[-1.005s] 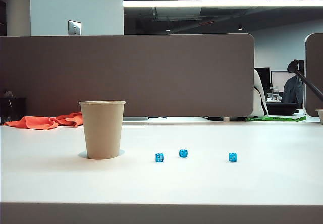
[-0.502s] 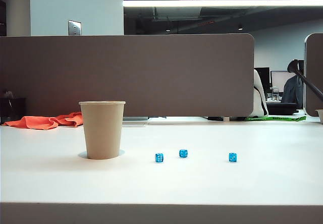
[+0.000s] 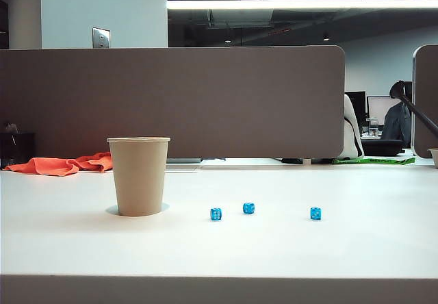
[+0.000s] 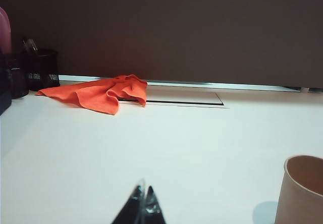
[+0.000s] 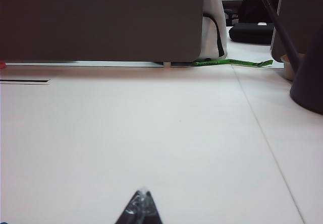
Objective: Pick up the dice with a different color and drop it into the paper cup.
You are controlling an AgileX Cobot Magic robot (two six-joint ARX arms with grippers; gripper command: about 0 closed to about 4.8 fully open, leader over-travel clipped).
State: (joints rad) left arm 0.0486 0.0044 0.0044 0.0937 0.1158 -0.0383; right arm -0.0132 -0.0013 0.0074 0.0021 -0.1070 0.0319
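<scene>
Both arms are sitting low over the smooth white surface (image 3: 356, 242): the left gripper (image 4: 143, 204) and right gripper (image 5: 141, 206) are clenched, grasping nothing. The tapered kraft paper cup (image 3: 139, 176) is standing upright, three translucent blue dice (image 3: 248, 208) lying beside it; the orange die isn't showing.

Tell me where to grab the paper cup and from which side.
Probably the upper wall of the paper cup, level, from its left in the exterior view: it stands upright and tapers downward, and three blue dice lie to its right. The left gripper, jaws shut, sits low near it; the right gripper, also shut, doesn't have that cup in its view.
</scene>
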